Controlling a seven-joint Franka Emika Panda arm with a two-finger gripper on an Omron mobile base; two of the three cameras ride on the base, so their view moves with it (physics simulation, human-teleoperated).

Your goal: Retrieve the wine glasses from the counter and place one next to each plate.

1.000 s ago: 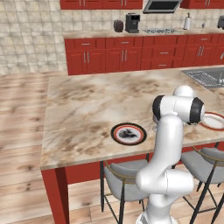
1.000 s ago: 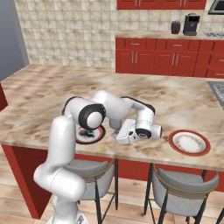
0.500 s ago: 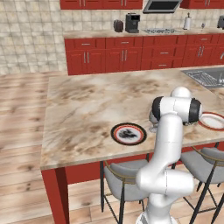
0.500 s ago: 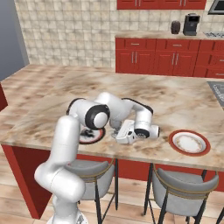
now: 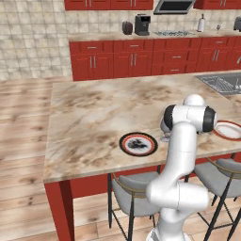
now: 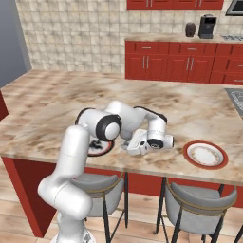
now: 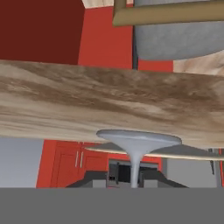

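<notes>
Wine glass [image 7: 136, 148] shows inverted low in the hand view, its round grey foot flat on the marbled island top [image 7: 109, 105] and thin stem running toward the lower edge, so its long axis stands upright. From the left base camera its foot [image 5: 165, 137] peeks out at centre right beside the black-rimmed plate [image 5: 138, 144]. How wide the gripper [image 6: 129, 145] stands, or whether it grips the stem, cannot be told. A red-rimmed plate [image 6: 205, 154] lies further right.
</notes>
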